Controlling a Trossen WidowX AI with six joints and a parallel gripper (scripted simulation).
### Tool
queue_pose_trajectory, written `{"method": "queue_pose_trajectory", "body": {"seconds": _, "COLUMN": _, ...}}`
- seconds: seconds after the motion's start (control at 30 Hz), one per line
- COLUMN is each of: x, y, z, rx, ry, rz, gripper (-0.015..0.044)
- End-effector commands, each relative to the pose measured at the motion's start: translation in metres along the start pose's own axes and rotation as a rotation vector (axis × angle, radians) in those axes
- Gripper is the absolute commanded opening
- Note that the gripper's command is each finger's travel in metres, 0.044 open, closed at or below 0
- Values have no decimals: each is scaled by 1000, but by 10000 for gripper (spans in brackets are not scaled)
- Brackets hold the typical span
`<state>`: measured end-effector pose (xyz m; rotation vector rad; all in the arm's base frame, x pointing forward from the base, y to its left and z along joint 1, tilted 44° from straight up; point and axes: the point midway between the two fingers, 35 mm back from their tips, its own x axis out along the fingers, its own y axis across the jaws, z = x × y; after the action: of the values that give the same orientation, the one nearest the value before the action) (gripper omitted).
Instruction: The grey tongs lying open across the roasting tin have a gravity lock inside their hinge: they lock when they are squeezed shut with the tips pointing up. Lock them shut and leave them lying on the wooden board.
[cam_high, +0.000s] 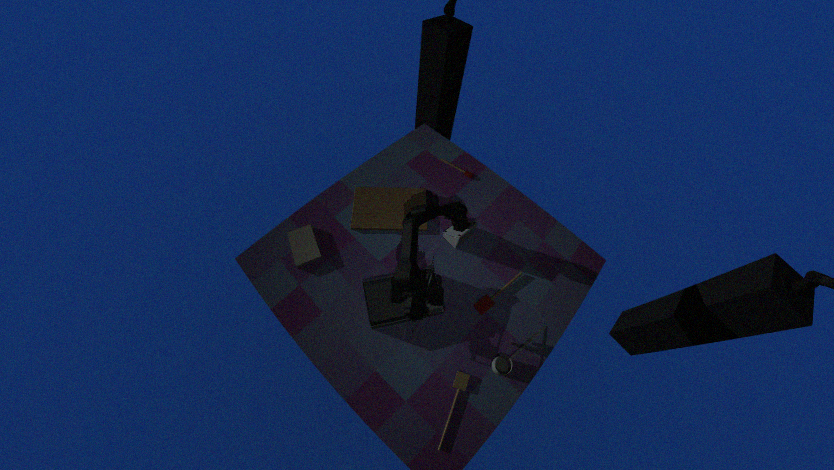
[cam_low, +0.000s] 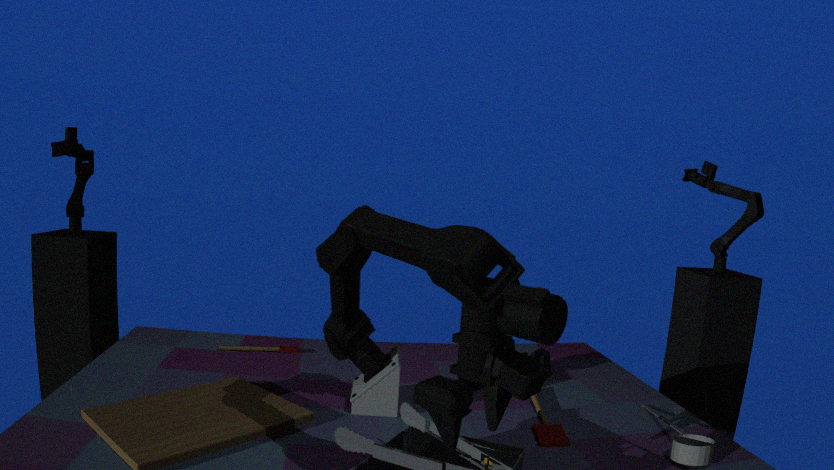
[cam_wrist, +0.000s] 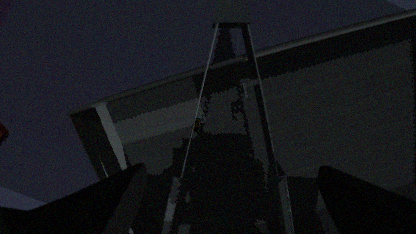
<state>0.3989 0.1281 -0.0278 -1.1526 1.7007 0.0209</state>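
Note:
The grey tongs (cam_low: 373, 448) (cam_wrist: 285, 202) lie open across the dark roasting tin (cam_high: 379, 306) (cam_low: 506, 452) (cam_wrist: 350, 110). Their two scalloped arm ends spread apart at the left in the exterior view, with a small yellow mark near the other end. In the wrist view the arms form a narrow V. My gripper (cam_low: 473, 437) (cam_wrist: 232, 174) is open and points down low over the tin; both tongs arms show between its fingers, and nothing is gripped. Contact cannot be told. The arm hides much of the tongs in the top view. The wooden board (cam_high: 376, 208) (cam_low: 163, 417) holds nothing.
A red-headed tool (cam_high: 483, 304) (cam_low: 550, 434) and a white pan (cam_high: 501, 365) (cam_low: 692, 450) lie right of the tin. A second red-headed tool (cam_high: 470, 173) (cam_low: 288, 349) lies farther back. A tan block (cam_high: 304, 245) and a wooden-headed tool (cam_high: 461, 380) also show in the top view.

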Motion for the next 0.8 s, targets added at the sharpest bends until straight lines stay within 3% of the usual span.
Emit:
{"method": "queue_pose_trajectory", "body": {"seconds": 0.0, "x": 8, "y": 0, "z": 0, "rx": -9, "ry": 2, "rz": -5, "gripper": 440}}
{"method": "queue_pose_trajectory", "body": {"seconds": 0.77, "x": 46, "y": -1, "z": 0, "rx": -8, "ry": 3, "rz": -7, "gripper": 440}}
